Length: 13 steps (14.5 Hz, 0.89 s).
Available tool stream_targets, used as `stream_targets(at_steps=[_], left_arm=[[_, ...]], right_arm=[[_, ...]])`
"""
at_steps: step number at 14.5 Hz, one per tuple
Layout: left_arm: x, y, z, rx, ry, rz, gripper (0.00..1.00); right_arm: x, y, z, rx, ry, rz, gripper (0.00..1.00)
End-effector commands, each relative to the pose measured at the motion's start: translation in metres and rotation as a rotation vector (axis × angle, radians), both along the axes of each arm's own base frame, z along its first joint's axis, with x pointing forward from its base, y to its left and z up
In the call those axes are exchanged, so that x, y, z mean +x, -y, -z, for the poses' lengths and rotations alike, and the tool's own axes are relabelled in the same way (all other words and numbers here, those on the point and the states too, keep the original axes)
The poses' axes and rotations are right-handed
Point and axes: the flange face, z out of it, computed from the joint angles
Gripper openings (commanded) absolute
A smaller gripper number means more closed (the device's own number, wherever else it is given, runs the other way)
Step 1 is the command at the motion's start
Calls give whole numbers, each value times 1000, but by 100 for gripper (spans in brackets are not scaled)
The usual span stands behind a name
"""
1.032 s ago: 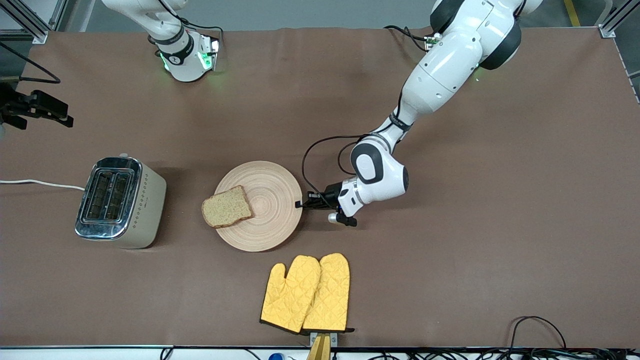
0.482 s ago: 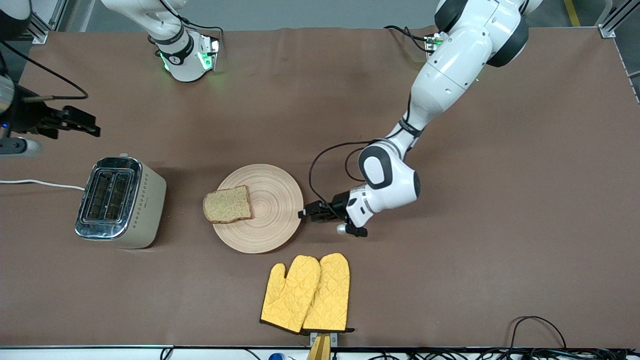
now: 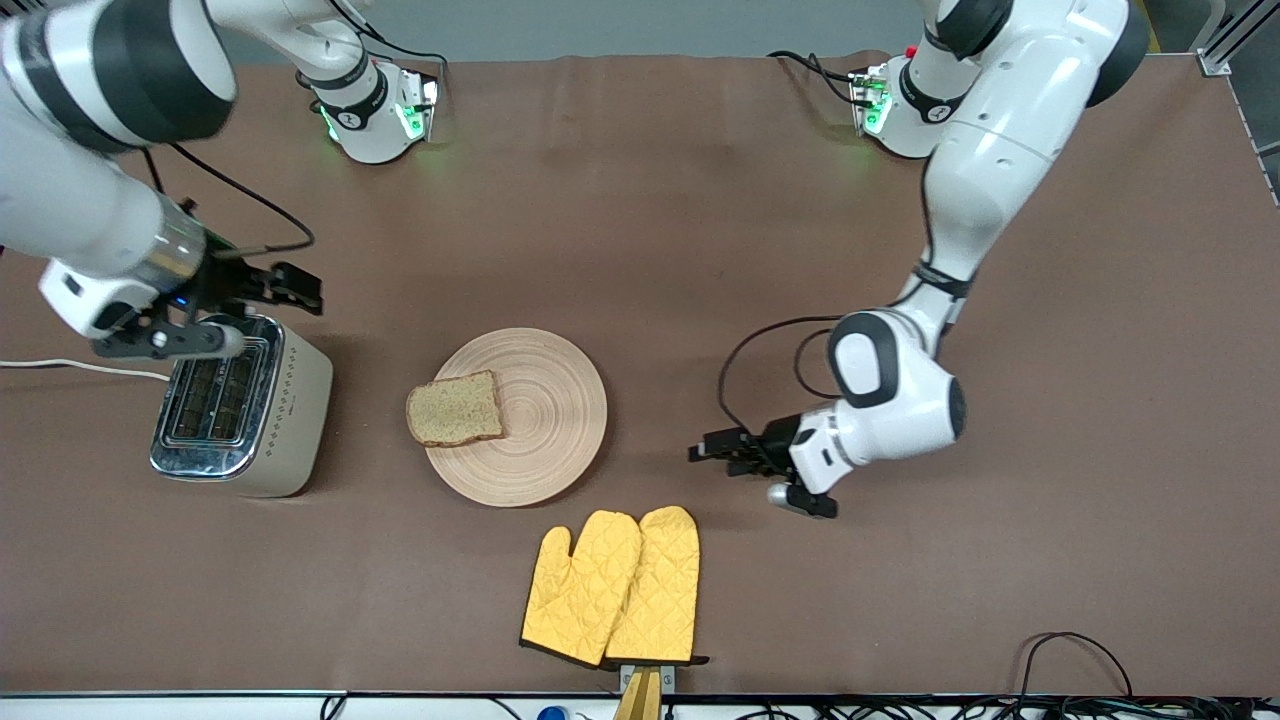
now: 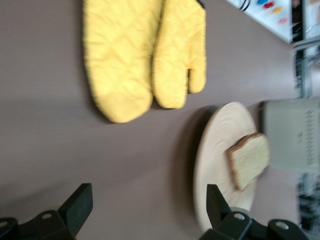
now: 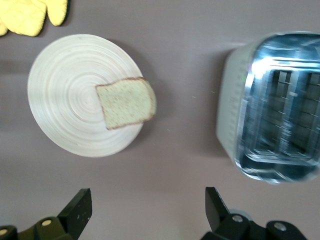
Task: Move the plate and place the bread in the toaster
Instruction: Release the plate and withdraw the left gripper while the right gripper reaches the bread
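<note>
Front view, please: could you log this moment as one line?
left gripper: open, off plate | right gripper: open, by toaster | bread: on plate

Bread (image 3: pixel 455 409) on plate (image 3: pixel 545 440) — toaster (image 3: pixel 240 400) beside

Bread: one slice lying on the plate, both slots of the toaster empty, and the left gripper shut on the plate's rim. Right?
One thing is wrong: the left gripper is not on the plate. The front view shows it open, clear of the rim, toward the left arm's end of the table. The rest stands: the bread lies on the plate and the toaster slots look empty.
</note>
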Motion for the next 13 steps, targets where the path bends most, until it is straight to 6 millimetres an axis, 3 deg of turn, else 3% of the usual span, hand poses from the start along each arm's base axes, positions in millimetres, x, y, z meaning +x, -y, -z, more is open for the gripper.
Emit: stream_targets(at_steps=[1,5,9,13], left_arm=[[3,-60,-53,145,20,104,100],[1,-146,-151,363,32,203,100],[-32,-168,-254,587,28,223,100],[-64,-181,-322,704,50,184,100]], right_arm=[[21,-6,51,11,-19,28,100],[34,-19,118,5,9,24,100],[32,-24,203,-6,46,28,100],[21,-21,251,-23,-8,34,100]])
